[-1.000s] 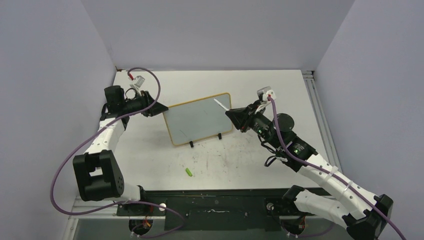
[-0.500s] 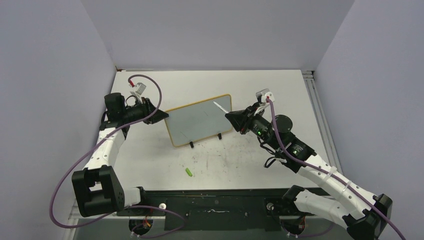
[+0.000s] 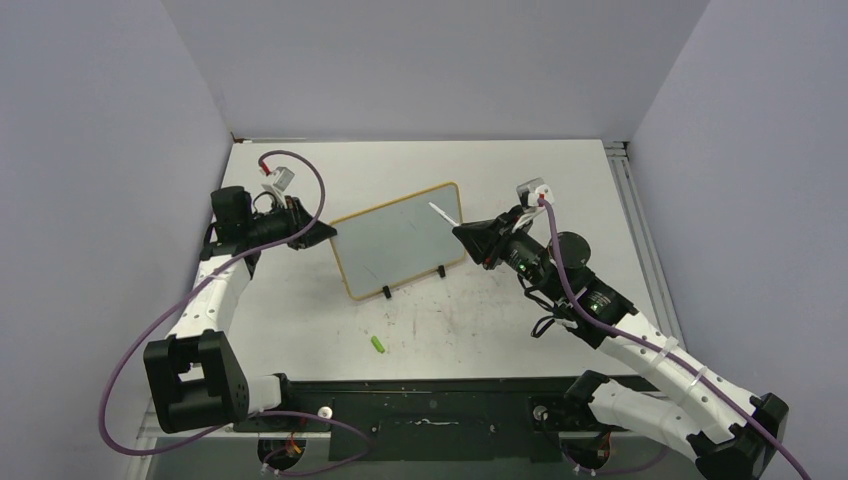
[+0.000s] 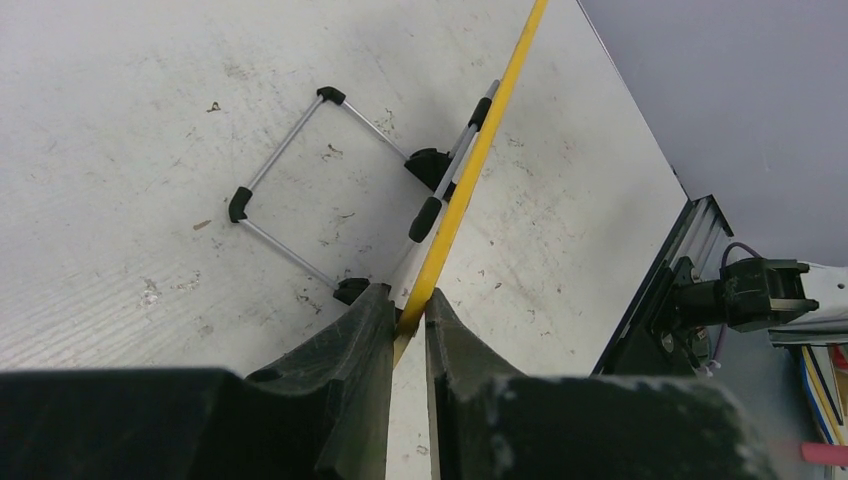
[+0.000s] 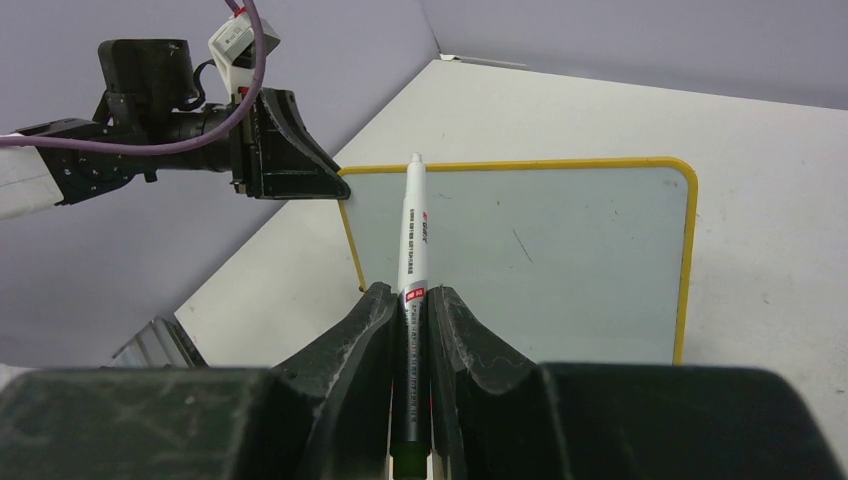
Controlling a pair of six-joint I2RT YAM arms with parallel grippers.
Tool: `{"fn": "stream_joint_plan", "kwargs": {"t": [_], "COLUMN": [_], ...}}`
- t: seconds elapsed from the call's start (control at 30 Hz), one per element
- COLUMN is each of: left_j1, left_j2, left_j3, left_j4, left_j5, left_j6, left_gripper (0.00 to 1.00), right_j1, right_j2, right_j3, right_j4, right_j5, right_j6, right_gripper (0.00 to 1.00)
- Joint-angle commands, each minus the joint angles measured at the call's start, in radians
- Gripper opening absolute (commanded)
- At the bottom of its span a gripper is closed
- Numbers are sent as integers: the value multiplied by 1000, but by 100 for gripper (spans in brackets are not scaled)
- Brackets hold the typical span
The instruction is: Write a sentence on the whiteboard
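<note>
The whiteboard (image 3: 395,240), white with a thin yellow frame, stands tilted on black feet at mid-table. The sentence is not in view on it; only a short thin stroke (image 5: 517,245) shows. My left gripper (image 3: 333,232) is at the board's left edge, and the left wrist view shows it (image 4: 410,315) shut on the yellow frame (image 4: 470,170). My right gripper (image 3: 460,232) hovers by the board's right side, shut on a white marker (image 5: 412,230) that points at the board (image 5: 560,260). Whether the marker's tip touches the board I cannot tell.
A small green cap (image 3: 378,344) lies on the table in front of the board. The board's wire stand (image 4: 290,200) spreads out behind it. A metal rail (image 3: 640,230) runs along the table's right edge. Purple walls close in left, right and back.
My left gripper has stayed at the board's left edge and closed on the frame. The right arm with the marker has barely shifted.
</note>
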Motion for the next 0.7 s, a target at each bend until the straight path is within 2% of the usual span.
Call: {"fn": "stream_joint_plan", "kwargs": {"t": [0.0,0.67], "left_j1": [-9,-67], "left_j2": [-5,-64], "left_j3": [3,-64], "left_j4": [-18,-122], "left_j5": [-2,-71], "left_j6": [5,-10], "left_gripper": [11,6], "right_j1": [-4,-5], "right_j2": [-15,-30], "right_j3": [-3,-24], "right_j4": [40,32], "right_j5": [-3,11], "right_j6": [15,27], "right_gripper": [5,5]}}
